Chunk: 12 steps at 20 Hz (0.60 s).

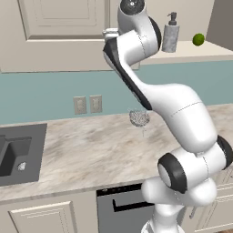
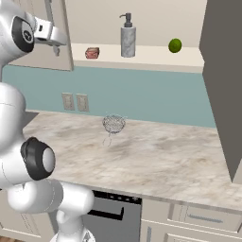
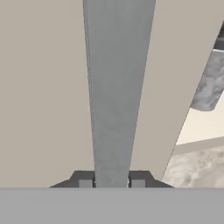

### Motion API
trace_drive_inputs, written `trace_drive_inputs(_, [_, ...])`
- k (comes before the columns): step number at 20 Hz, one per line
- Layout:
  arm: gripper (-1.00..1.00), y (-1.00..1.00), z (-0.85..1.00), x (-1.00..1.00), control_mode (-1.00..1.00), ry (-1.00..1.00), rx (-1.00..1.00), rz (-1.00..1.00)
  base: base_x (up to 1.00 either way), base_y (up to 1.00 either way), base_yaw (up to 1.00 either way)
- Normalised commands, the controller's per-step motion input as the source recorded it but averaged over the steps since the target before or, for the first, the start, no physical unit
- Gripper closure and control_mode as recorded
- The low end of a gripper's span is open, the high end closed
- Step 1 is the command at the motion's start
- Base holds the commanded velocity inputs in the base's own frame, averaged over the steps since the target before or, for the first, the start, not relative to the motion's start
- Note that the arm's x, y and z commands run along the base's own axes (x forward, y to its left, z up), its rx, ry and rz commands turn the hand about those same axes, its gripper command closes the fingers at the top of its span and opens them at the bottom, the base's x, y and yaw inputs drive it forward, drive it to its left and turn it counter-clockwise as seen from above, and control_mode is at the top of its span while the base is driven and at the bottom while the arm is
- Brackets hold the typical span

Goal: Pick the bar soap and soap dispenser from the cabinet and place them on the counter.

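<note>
Claw: I see my claw [image 3: 111, 183] clenched on the cabinet door's bar handle [image 3: 117, 87], one dark fingertip [image 3: 85, 181] pressed to each side of the grey bar. From the right base view the hand [image 2: 49, 34] sits up at the door's [image 2: 59, 33] edge.

Cabinet: the cabinet [image 2: 142, 56] is open on the side I am working; its cream shelf shows above the teal backsplash.

Bar soap: the bar soap [image 2: 92, 53] lies on the shelf near its left end, just beyond the door edge, close to the front lip.

Soap dispenser: the soap dispenser [image 2: 127, 36] stands upright on the shelf, to the right of the bar soap and apart from it. In the left base view I catch it [image 1: 171, 34] just past my arm's elbow. In the hand view its grey speckled body [image 3: 210, 83] peeks out beside the door edge.

Lime: a green lime [image 2: 175, 45] rests further right on the shelf, well apart from the dispenser.

Surface: the marbled surface [image 2: 156, 158] carries a wire-mesh strainer [image 2: 114, 124] near the back wall; the dark sink [image 1: 18, 152] is set in the left end.
</note>
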Motion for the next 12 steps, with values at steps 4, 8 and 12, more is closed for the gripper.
trace_drive_inputs(4, [1.0,0.05,0.0,-0.36,-1.0,0.04,0.0,-0.09,0.0,0.0,0.0])
trace_drive_inputs(8, [1.0,0.06,0.0,-0.4,-1.0,0.01,0.0,-0.09,0.0,0.0,0.0])
trace_drive_inputs(12, [1.0,0.1,0.0,-0.41,-1.0,0.02,0.0,-0.08,0.0,0.0,0.0])
